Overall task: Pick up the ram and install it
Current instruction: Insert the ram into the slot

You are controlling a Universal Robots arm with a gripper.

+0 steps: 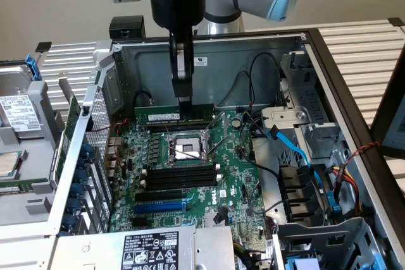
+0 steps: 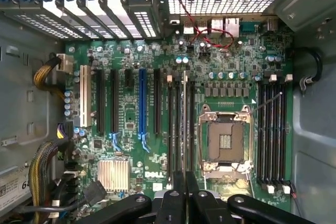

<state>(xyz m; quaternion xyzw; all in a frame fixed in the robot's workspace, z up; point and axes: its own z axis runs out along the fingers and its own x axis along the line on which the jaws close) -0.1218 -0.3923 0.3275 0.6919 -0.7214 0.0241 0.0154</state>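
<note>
Pincer (image 2: pixel 185 184) clamps ram (image 1: pixel 161 116); motherboard (image 2: pixel 128 116) printed DELL.

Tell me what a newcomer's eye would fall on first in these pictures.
First, the dark gripper hanging from the top of the exterior view. It is shut on the ram, a green stick held level over the motherboard of an open computer case. Next, the metal processor socket at the board's middle, with black memory slots beside it.
</note>
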